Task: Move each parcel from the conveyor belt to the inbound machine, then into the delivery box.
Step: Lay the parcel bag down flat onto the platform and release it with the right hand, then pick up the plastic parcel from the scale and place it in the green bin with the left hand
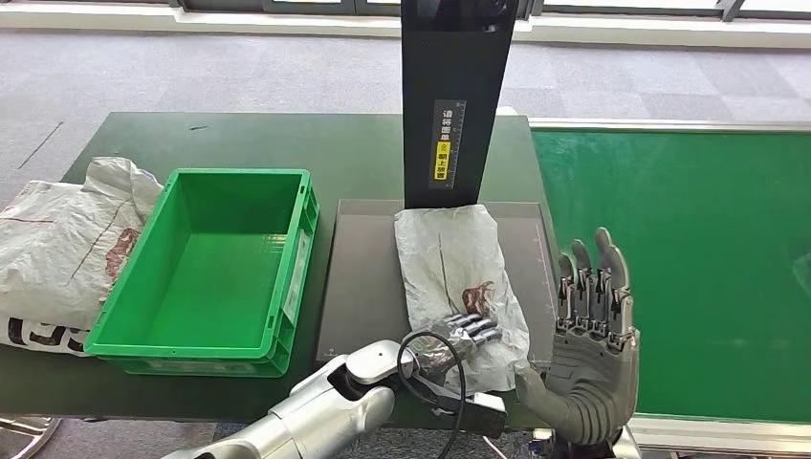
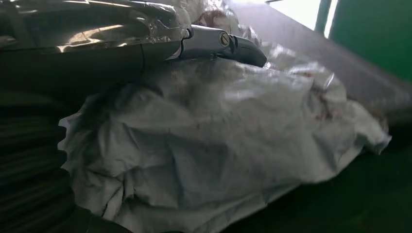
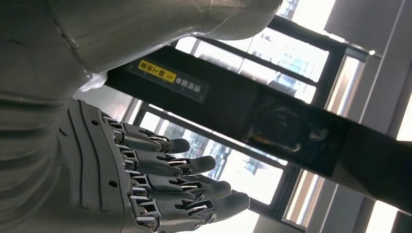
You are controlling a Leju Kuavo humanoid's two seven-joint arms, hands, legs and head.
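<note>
Parcel (image 1: 457, 282), a crumpled white poly bag with faint red print, lies flat on the dark grey plate (image 1: 359, 277) of the inbound machine, its far end touching the foot of the machine's black post (image 1: 451, 96). That spot looks deliberate: the post overhangs the plate, likely to read whatever lies below, so the bag is spread face-up beneath it.

From the post, the green box (image 1: 215, 268) sits just left of the plate, a rigid moulded plastic crate with ribbed walls and nothing inside. Another white bag (image 1: 53, 249) lies slack left of the box. The belt (image 1: 689, 268), flat matte green, runs to the right of the post.

The left hand (image 1: 459, 335) rests on the bag's near end, fingers laid over the wrinkled film; whether they actually pinch it I cannot tell. In my judgement it is placed to lift the bag across into the box.

The right hand (image 1: 593, 325) stands upright near the plate's right edge, fingers straight and apart, holding nothing, probably kept clear of the plate.
</note>
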